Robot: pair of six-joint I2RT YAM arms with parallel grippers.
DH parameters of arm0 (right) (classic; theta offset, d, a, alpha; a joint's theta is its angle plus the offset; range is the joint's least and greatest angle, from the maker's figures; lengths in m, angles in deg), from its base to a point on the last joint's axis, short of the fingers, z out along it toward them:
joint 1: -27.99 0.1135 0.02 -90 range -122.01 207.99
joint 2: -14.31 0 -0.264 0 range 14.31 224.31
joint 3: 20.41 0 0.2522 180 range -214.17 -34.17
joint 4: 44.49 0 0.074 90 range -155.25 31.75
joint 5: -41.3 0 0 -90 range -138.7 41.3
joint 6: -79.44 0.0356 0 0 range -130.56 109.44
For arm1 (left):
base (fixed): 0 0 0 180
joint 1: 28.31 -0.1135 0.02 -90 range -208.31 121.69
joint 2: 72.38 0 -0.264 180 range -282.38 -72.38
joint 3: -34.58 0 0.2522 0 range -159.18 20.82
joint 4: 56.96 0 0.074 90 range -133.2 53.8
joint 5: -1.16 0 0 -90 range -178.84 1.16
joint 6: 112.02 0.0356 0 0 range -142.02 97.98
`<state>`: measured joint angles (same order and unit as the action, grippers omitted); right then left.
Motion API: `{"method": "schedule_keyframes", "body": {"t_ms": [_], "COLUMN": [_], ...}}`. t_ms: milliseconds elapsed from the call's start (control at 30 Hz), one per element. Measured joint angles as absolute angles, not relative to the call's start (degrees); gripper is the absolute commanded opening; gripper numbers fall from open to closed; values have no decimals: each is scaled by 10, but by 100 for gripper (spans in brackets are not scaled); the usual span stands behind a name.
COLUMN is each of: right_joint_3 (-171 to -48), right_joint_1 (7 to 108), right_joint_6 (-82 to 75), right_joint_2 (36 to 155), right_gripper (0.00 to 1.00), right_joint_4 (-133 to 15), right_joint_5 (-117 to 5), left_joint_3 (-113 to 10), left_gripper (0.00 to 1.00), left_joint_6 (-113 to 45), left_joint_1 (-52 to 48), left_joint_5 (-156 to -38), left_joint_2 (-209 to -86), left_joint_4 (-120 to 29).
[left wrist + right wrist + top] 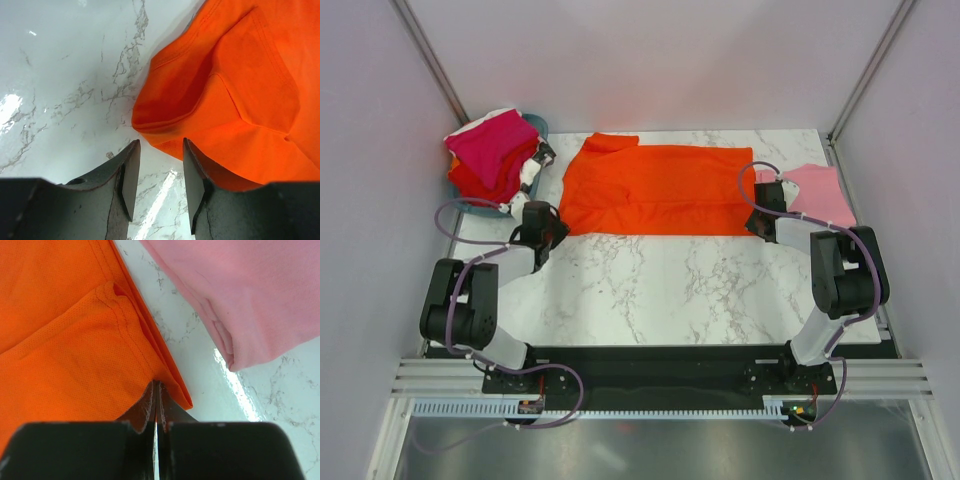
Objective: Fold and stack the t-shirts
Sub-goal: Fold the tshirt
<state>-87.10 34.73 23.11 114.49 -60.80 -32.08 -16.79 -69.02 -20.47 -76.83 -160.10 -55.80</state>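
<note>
- Left pincer (161,142) is standing partly open, with bare bench (670,290) showing in the gap between the fingers; it is gripping nothing.
- Its tips are sitting right at the near left corner of the orange shirt (655,190), where the cloth is doubled over into a thick fold.
- Right pincer (156,385) is pressing fully closed, pinching the hem of the orange shirt at its near right corner.
- Orange shirt is lying spread flat across the far half of the bench, between the two arms.
- Pink shirt (815,192) is lying just beside the orange one on the right, a strip of bench between them.
- Pile of shirts (495,150), magenta on top with red and white beneath, is sitting in the basket (470,207) at the far left corner.
</note>
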Motion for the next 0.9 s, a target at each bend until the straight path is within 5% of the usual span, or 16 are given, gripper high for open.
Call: {"method": "schedule_keyframes", "body": {"t_ms": [533, 767, 900], "right_joint_3": [-871, -866, -828], "right_joint_1": [346, 345, 345], "right_joint_6": [233, 237, 244], "right_joint_2": [1145, 1139, 1091], "right_gripper": [0, 0, 13], "right_joint_4": [-608, -609, -618], "right_joint_5": [-323, -323, -319], "left_joint_3": [-177, -180, -183], "left_gripper": [46, 2, 2], "left_joint_6": [-712, -731, -732], "left_joint_1": [-205, -206, -208], "left_joint_5": [-741, -724, -715], "left_joint_2": [-1654, -1660, -1661], "left_joint_4": [-576, -584, -585]}}
